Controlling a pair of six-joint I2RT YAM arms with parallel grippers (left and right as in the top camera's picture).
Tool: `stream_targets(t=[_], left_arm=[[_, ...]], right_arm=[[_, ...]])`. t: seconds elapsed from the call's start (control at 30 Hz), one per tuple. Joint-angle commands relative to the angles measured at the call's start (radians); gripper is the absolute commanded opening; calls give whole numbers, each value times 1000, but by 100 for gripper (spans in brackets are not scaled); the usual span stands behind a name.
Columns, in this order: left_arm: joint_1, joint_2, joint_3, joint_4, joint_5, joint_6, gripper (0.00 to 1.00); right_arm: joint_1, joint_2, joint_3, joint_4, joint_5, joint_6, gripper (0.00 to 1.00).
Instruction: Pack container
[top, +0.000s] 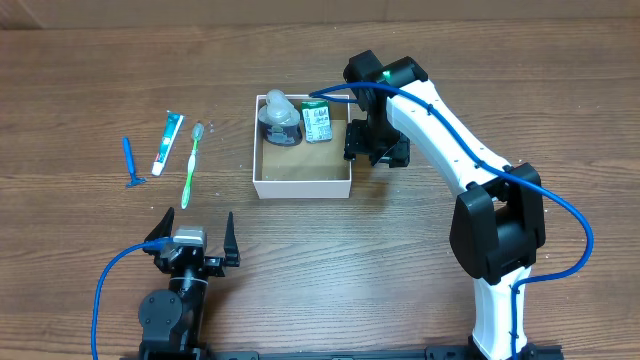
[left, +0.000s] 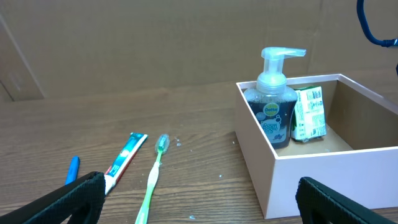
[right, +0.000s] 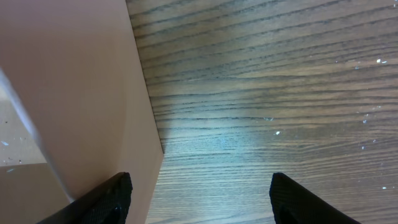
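The container (top: 300, 187) is a square shallow white-walled box with a brown floor at the table's middle; it also shows in the left wrist view (left: 323, 168) and the right wrist view (right: 74, 93). Inside at the back stand a soap pump bottle (top: 280, 118) (left: 273, 102) and a small green-and-white carton (top: 318, 122) (left: 309, 113). A toothpaste tube (top: 167, 143) (left: 124, 163), a green toothbrush (top: 192, 164) (left: 153, 177) and a blue razor (top: 130, 162) (left: 72, 169) lie to its left. My right gripper (top: 377, 148) (right: 199, 202) is open and empty just outside the container's right wall. My left gripper (top: 192, 245) (left: 199, 208) is open and empty near the front.
The wooden table (top: 500, 80) stretches bare-looking to the right and back. The right arm (top: 450, 130) reaches from the front right over toward the container. A blue cable (top: 110, 275) loops by the left arm's base.
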Motion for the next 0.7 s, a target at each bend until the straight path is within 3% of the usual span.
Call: stream_targets(t=[0.0, 0.33, 0.5, 0.53, 0.67], left_arm=[[-4, 1, -2, -1, 11, 12, 100], [-4, 1, -2, -1, 11, 12, 100], [-4, 1, -2, -1, 11, 12, 100], [-4, 1, -2, -1, 11, 12, 100], [-4, 1, -2, -1, 11, 12, 100]], right_arm=[[0, 4, -5, 10, 25, 14, 74], [-178, 4, 24, 42, 63, -115, 79], [-287, 4, 24, 76, 50, -142, 90], [-307, 4, 24, 86, 51, -145, 99], [-372, 4, 24, 133, 51, -166, 100]])
